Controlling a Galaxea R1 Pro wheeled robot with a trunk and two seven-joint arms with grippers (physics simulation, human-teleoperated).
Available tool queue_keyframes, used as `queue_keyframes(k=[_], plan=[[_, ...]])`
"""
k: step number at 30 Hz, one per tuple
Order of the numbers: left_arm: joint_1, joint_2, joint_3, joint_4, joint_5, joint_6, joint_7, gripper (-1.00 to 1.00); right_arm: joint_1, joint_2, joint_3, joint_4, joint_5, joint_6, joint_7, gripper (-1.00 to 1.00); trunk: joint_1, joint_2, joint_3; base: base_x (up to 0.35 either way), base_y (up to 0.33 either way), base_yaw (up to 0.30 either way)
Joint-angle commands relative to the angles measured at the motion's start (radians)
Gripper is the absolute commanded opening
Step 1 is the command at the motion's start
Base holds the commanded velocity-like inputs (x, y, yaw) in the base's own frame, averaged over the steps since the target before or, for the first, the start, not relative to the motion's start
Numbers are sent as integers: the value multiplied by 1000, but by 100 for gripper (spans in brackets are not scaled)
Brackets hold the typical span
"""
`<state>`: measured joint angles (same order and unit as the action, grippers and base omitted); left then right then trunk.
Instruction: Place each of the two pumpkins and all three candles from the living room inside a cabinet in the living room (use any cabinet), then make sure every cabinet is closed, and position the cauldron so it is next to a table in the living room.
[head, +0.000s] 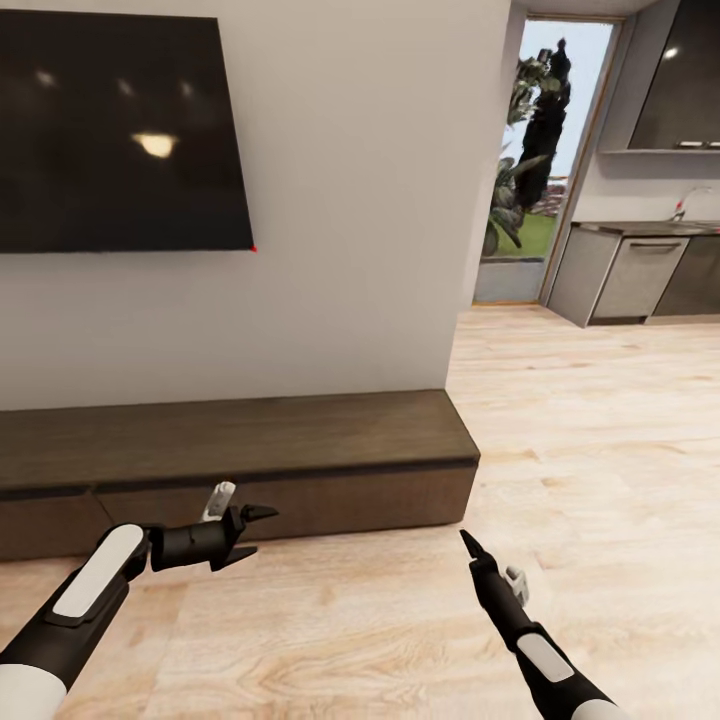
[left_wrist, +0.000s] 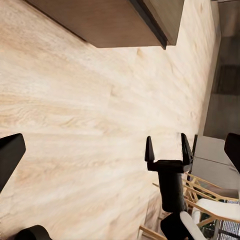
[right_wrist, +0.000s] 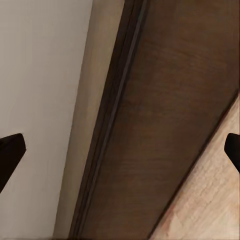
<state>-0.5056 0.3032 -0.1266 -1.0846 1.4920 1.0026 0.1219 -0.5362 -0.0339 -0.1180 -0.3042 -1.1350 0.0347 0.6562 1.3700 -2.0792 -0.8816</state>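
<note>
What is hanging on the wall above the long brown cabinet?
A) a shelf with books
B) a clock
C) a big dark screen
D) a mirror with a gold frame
C: the head view shows a big dark screen on the pale wall, directly above the long low brown cabinet, with small lights reflected in it.

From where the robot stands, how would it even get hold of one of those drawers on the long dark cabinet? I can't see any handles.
Probably by the drawer front's top edge. The cabinet has flat, handleless fronts, but a dark recessed gap runs under its top slab. Coming from the front, the left gripper, its jaws open, could hook a finger into that gap and pull toward the robot. The fronts look shut now.
</note>
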Motion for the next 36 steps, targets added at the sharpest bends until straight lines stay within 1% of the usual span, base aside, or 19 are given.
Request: queue_keyframes(k=[1, 4, 6, 10, 12, 14, 17, 18, 20, 21, 23, 24, 25, 28, 30, 31, 32, 33, 36], plan=[[-1, 1, -2, -3, 11, 1, 10, 100, -1, 0, 0, 1, -10, 12, 41, 100, 4, -8, -4, 0, 0, 0], [-1, -1, -4, -7, 11, 1, 10, 100, -1, 0, 0, 3, -12, 54, 109, 100, 15, -29, -14, 0, 0, 0], [-1, -2, -10, -9, 11, 1, 10, 100, -1, 0, 0, 3, -12, 75, 135, 100, 23, -43, -20, 0, 0, 0], [-1, -3, -35, -12, 13, 1, 10, 100, -1, 0, 0, 0, -12, 90, 154, 100, 38, -71, -32, 0, 0, 0], [-1, -3, -41, -21, 16, 1, 10, 100, -1, 1, 0, -1, -12, 92, 157, 100, 46, -85, -39, 0, 0, 0], [3, -1, -44, -36, 33, 1, 10, 100, -1, 1, 0, -3, -12, 93, 162, 100, 54, -99, -45, 0, 0, 0], [22, 2, -47, -65, 84, 1, 10, 100, -1, 0, -1, 0, -13, 95, 185, 100, 65, -120, -54, 0, 0, 0], [25, 2, -47, -72, 94, 1, 10, 100, -1, 0, -1, 0, -13, 95, 187, 100, 69, -127, -57, 0, 0, 0], [45, 9, -48, -103, 129, 1, 10, 100, -1, 0, -2, 1, -13, 96, 194, 100, 77, -141, -64, 0, 0, 0], [50, 12, -49, -113, 137, 1, 10, 100, -1, 0, -2, 1, -13, 95, 195, 100, 80, -148, -67, 0, 0, 0], [68, 21, -52, -162, 171, 1, 10, 100, -1, 1, -1, 1, -12, 89, 196, 100, 88, -162, -73, 0, 0, 0], [81, 23, -61, -193, 193, 1, 10, 100, -1, 1, -1, 1, -11, 86, 194, 100, 92, -169, -76, 0, 0, 0], [93, 25, -77, -223, 217, 1, 11, 100, -1, 1, -1, 1, -9, 84, 192, 100, 96, -176, -79, 0, 0, 0], [111, 27, -166, -293, 308, 0, 12, 100, -1, 2, -1, -1, -11, 81, 191, 100, 107, -197, -89, 0, 0, 0], [115, 28, -208, -310, 362, 0, 13, 100, -1, 2, -2, -2, -12, 80, 191, 100, 115, -211, -95, 0, 0, 0], [115, 28, -219, -314, 381, -1, 13, 100, -1, 1, -3, -2, -12, 79, 193, 100, 119, -218, -98, 0, 0, 0], [115, 29, -222, -316, 388, -1, 14, 100, -1, 1, -4, -2, -12, 80, 194, 100, 123, -225, -101, 0, 0, 0], [116, 37, -228, -318, 402, -1, 14, 100, -1, 1, -5, -4, -13, 81, 198, 100, 126, -232, -104, 0, 0, 0], [117, 70, -228, -321, 429, -1, 13, 100, -1, 0, -7, -7, -14, 83, 222, 100, 138, -253, -114, 0, 0, 0]])
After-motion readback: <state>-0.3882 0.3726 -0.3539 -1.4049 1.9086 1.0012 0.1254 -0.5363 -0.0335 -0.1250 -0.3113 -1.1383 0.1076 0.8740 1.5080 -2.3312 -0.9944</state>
